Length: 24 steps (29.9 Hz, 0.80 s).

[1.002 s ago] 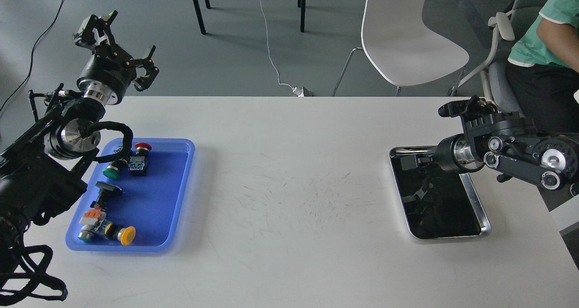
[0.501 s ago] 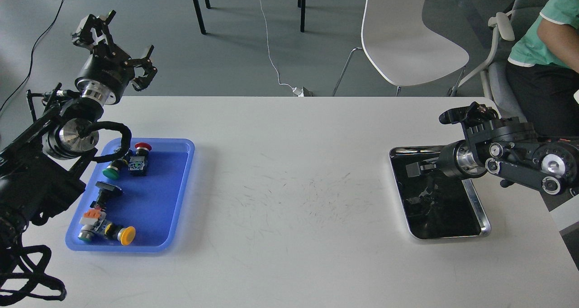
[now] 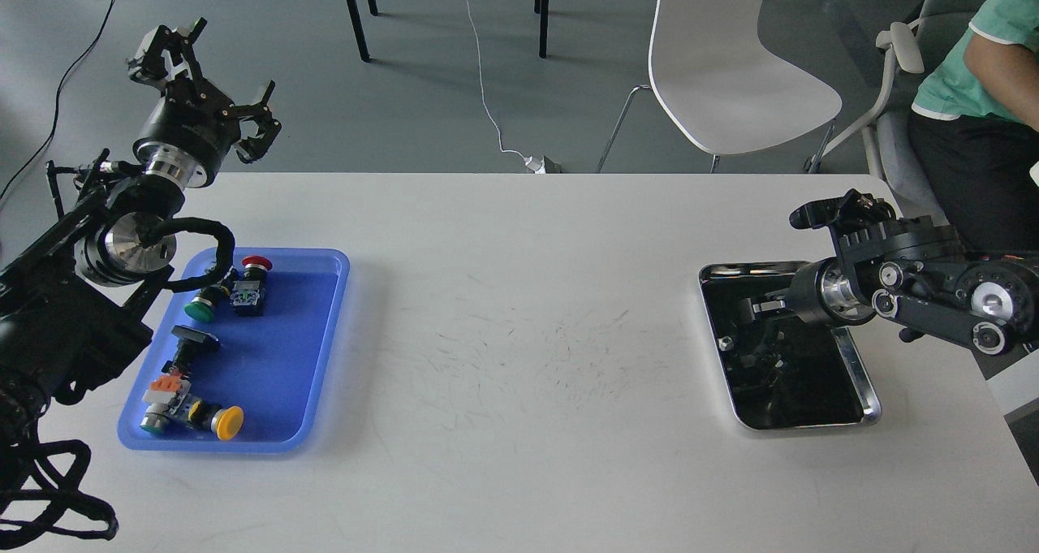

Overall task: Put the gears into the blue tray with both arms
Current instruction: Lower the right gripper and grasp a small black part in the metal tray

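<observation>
The blue tray point(image 3: 280, 358) lies at the table's left side and holds several push-button switches. No gear can be made out in it. My left gripper point(image 3: 213, 86) is raised above the table's far left corner, beyond the tray, open with nothing between its fingers. My right gripper point(image 3: 756, 306) reaches into the steel tray point(image 3: 862, 374) at the right, over its dark inside. It is too dark against that inside to tell its fingers apart. A tiny round piece point(image 3: 725, 343), possibly a gear, lies in the steel tray just left of that gripper. Other dark shapes there are unclear.
Red-capped point(image 3: 256, 263), green-capped point(image 3: 197, 309) and yellow-capped point(image 3: 228, 423) push-buttons lie along the blue tray's left half. A white chair point(image 3: 730, 66) and a seated person point(image 3: 974, 74) are beyond the table's far right edge.
My right gripper has drawn back slightly to the right and lower inside the steel tray. The tiny round piece now shows there. My left arm has barely moved.
</observation>
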Available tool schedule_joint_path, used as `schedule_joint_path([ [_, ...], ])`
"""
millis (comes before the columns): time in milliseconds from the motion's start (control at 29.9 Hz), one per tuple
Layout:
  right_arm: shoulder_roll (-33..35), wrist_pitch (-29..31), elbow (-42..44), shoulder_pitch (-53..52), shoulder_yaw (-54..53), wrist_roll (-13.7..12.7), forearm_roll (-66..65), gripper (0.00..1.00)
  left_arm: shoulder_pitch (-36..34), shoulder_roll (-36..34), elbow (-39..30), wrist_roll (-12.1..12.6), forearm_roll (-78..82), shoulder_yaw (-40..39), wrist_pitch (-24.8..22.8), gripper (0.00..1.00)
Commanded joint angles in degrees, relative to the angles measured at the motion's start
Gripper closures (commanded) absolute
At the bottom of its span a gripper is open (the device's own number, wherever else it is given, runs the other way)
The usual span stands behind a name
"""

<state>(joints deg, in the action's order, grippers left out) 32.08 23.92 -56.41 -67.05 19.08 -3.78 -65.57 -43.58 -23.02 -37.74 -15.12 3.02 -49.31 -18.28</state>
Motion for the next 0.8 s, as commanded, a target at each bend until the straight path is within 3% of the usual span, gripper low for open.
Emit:
schedule_joint_path([
  [0, 0.00, 0.16, 0.07, -0.10, 0.52, 0.44, 0.10, 0.81, 0.07, -0.01, -0.05, 0.00, 0.14, 0.00, 0.00, 0.02],
  [234, 0.00, 0.25, 0.07, -0.53, 0.52, 0.44, 0.10, 0.94, 0.07, 0.17, -0.05, 0.00, 0.23, 0.00, 0.00, 0.02],
  [768, 0.61, 0.25, -4.57, -5.80, 0.43, 0.35, 0.80, 0.97, 0.07, -0.01, -0.05, 0.00, 0.23, 0.00, 0.00, 0.02],
])
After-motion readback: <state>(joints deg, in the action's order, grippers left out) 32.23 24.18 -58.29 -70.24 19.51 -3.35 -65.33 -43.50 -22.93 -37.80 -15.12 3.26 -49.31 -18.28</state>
